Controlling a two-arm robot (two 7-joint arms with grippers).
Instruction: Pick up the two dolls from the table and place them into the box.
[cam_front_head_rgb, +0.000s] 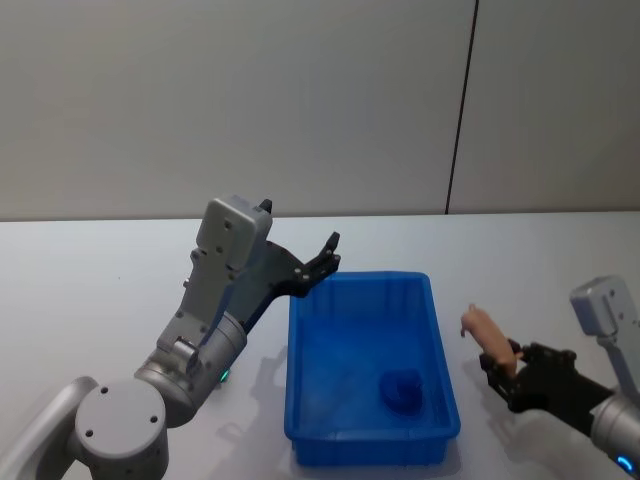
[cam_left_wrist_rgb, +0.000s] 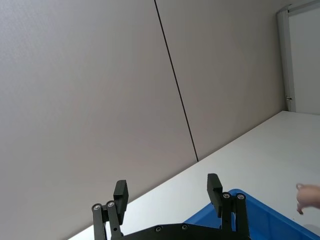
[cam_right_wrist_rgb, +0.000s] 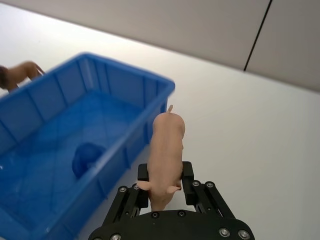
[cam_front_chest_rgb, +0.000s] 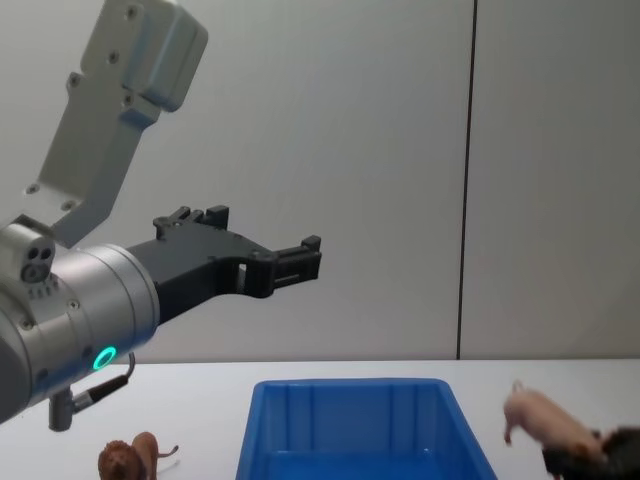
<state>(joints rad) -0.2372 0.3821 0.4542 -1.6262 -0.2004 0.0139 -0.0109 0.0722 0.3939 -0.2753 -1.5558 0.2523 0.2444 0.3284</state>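
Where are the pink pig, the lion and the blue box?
pink pig (cam_right_wrist_rgb: 167, 145), right wrist view, on its back.
lion (cam_front_chest_rgb: 118, 463), chest view, on its mane.
blue box (cam_front_head_rgb: 365, 296), head view, on its far inner wall.

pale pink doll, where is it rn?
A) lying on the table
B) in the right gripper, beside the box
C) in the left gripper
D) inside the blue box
B: the pale pink doll is pinched in the right gripper, outside the box; the left gripper is open with nothing in it.
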